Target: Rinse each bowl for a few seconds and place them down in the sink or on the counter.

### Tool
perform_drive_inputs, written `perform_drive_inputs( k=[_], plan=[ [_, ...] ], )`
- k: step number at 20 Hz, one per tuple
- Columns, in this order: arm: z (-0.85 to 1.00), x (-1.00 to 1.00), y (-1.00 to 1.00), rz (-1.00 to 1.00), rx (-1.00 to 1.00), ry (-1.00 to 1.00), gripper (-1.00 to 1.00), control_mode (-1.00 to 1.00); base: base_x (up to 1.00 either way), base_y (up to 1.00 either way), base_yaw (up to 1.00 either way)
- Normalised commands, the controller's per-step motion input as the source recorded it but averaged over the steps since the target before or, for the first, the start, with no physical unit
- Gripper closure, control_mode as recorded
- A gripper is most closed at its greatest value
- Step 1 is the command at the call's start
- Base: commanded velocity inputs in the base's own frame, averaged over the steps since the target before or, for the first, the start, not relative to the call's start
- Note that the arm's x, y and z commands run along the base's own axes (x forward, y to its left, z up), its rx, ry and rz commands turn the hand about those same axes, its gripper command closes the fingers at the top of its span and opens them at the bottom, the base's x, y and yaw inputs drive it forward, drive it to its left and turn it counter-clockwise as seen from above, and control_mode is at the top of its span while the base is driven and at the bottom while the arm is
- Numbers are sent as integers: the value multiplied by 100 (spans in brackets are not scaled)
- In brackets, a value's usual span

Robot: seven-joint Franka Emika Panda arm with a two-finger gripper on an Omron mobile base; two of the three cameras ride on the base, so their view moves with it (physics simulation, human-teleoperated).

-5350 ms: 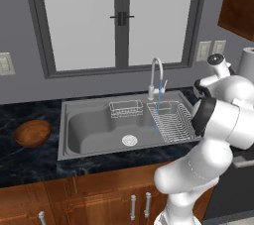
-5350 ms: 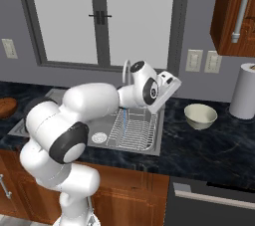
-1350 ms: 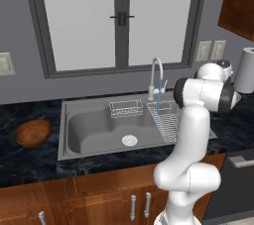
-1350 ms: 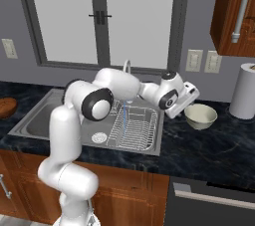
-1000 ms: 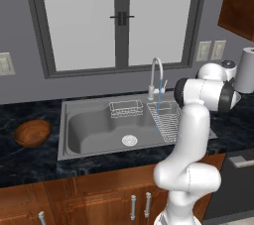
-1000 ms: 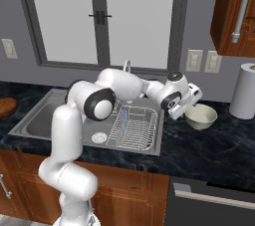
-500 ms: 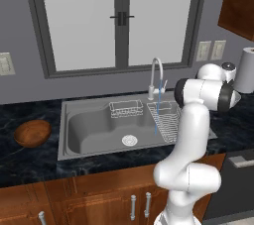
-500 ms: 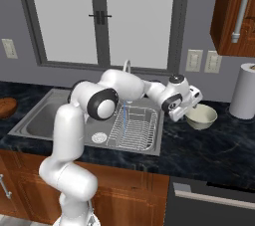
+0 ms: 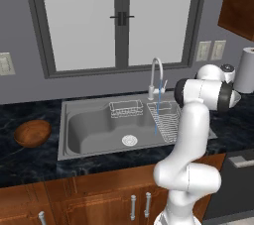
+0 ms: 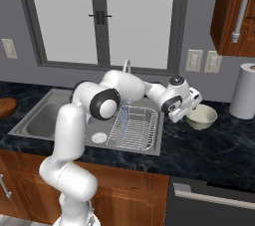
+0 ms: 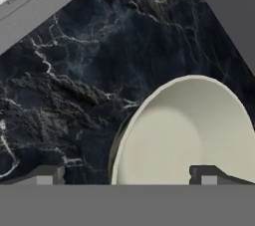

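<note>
Arm stretched right over counter [image 10: 219, 145], gripper [image 11: 127, 176] hovering above cream bowl [image 10: 201, 117], fingers spread wide, apparently gripping nothing. Two bowls: cream right of sink [image 9: 94, 130], brown bowl [image 9: 32, 133] left.

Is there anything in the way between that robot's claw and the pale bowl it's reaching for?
Nothing visible. The open end effector hangs right at the pale cream round bowl, which stands alone on the black marble counter. In the hand view, one fingertip is over the bowl and the other is over bare counter.
</note>
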Motion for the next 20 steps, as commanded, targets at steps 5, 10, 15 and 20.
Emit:
perform_drive_inputs(
  k=[5,10,15,20],
  plan=[
    [-8,5,-2,0,2,2,-100,-100,0,0,0],
    [-12,11,-3,0,1,4,-100,-100,0,0,0],
    [-13,15,-8,1,1,3,-100,-100,0,0,0],
    [-14,22,-8,1,0,2,-100,-100,0,0,0]
  ],
)
